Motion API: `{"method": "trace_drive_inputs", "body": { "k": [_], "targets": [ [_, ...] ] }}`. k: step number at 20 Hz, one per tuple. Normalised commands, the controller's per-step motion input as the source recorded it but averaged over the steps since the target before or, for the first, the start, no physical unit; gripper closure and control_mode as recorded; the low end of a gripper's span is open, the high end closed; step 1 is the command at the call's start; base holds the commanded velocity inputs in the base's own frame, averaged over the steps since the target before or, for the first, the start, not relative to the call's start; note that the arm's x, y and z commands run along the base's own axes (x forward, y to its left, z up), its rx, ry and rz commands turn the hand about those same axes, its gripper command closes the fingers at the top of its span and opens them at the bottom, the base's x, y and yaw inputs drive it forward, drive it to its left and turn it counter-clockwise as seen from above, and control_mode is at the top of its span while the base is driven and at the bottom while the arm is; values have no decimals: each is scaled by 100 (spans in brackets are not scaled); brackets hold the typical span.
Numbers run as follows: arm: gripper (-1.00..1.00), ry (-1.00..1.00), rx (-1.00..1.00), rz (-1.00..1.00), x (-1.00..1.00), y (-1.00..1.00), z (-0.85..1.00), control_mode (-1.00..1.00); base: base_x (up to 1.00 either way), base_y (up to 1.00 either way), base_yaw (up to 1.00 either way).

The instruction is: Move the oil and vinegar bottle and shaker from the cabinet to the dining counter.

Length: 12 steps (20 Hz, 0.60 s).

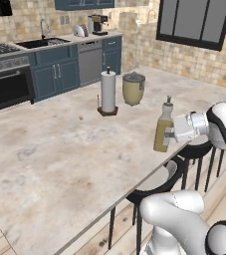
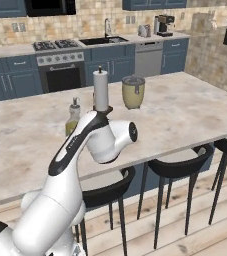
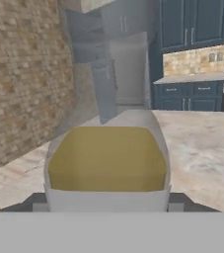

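The gripper [image 1: 172, 133] pinches the clear, narrow-necked bottle [image 1: 163, 130] of olive-yellow liquid upright, low over the near edge of the beige marbled stone counter [image 1: 59, 154]. The hand view shows the bottle [image 3: 107, 159] filling the space between the jaws. Behind it stand a white paper towel roll [image 1: 108, 91] and a yellow-green lidded pot [image 1: 133, 88]. The right base view adds dark round stools [image 2: 177, 167] along the counter's edge.
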Motion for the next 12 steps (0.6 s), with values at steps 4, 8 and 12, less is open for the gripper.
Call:
{"method": "trace_drive_inputs", "body": {
  "k": [4,8,12],
  "targets": [
    [100,-21,0,0,30,7,-28,-100,0,0,0],
    [100,-13,-1,0,35,6,-21,-100,0,0,0],
    [100,-5,-6,0,33,2,-17,-100,0,0,0]
  ]
}}
